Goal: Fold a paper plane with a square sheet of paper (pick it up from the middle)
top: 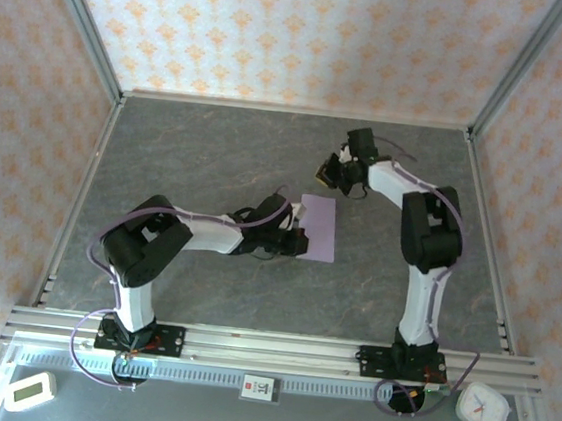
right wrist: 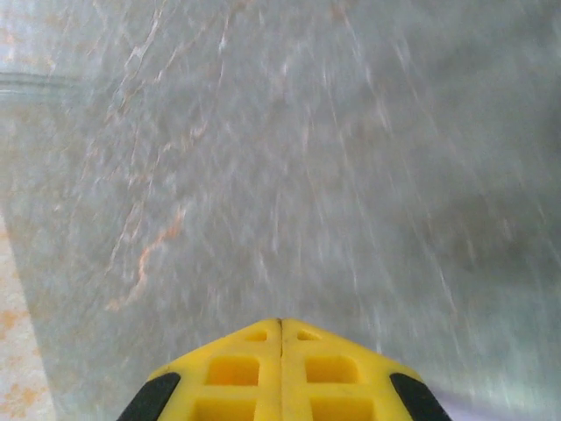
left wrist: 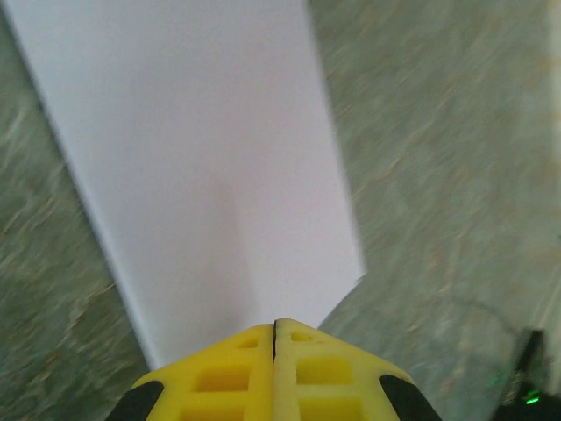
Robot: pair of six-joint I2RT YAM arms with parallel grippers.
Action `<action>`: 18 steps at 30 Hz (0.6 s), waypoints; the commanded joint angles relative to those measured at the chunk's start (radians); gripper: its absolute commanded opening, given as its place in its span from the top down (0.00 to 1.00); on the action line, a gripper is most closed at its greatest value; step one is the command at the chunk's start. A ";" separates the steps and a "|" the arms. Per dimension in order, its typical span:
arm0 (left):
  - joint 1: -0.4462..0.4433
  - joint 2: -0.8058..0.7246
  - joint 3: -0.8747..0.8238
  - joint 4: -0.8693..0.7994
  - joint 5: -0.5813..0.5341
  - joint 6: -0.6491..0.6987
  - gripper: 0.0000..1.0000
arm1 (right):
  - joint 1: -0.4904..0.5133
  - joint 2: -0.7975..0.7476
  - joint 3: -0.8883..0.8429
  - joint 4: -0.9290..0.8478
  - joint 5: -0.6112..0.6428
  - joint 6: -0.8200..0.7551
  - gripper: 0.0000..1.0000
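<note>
**On the grey table, a lavender sheet at the tips of closed yellow fingers**

Near the middle of the table (top: pixel 217 154) lies the sheet of paper (top: pixel 317 229), thin, matte and lavender. From above it reads as a tall, narrow rectangle rather than a square, lying flat with its long sides running away from the arms. Its left long edge is partly covered by the left arm's wrist.

The left gripper (left wrist: pixel 276 326) sits right at that paper. In its own wrist view the two yellow fingers are pressed together with only a thin dark seam between them, and their tips meet the near edge of the sheet, which spreads out ahead of them. One corner of the paper pokes out just to the right of the tips. Whether the edge is actually pinched between the fingers or merely lies beneath them, I cannot tell.

The right gripper (right wrist: pixel 280 323) hangs near the paper's far end, apart from it. Its fingers are also closed tight, with bare, veined grey tabletop beneath them and nothing held.

Further out, walls (top: pixel 280 29) papered in an orange pattern enclose the table, and an aluminium rail (top: pixel 276 349) carries both arm bases. In front of the rail sit a small white timer (top: pixel 29 390) at the left and a white clock (top: pixel 482 408) at the right.
</note>
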 commanded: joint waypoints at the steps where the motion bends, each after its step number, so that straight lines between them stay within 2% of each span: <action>1: 0.030 -0.067 0.092 0.028 -0.001 -0.110 0.85 | 0.000 -0.146 -0.186 0.132 0.021 0.050 1.00; 5: 0.104 -0.034 0.185 -0.012 0.029 -0.092 0.85 | -0.014 -0.301 -0.399 0.211 0.028 0.097 1.00; 10: 0.171 0.107 0.365 -0.112 0.110 0.029 0.99 | -0.014 -0.440 -0.604 0.333 -0.018 0.191 1.00; 18: 0.221 0.311 0.604 -0.274 0.143 0.201 1.00 | 0.031 -0.498 -0.776 0.521 -0.067 0.301 1.00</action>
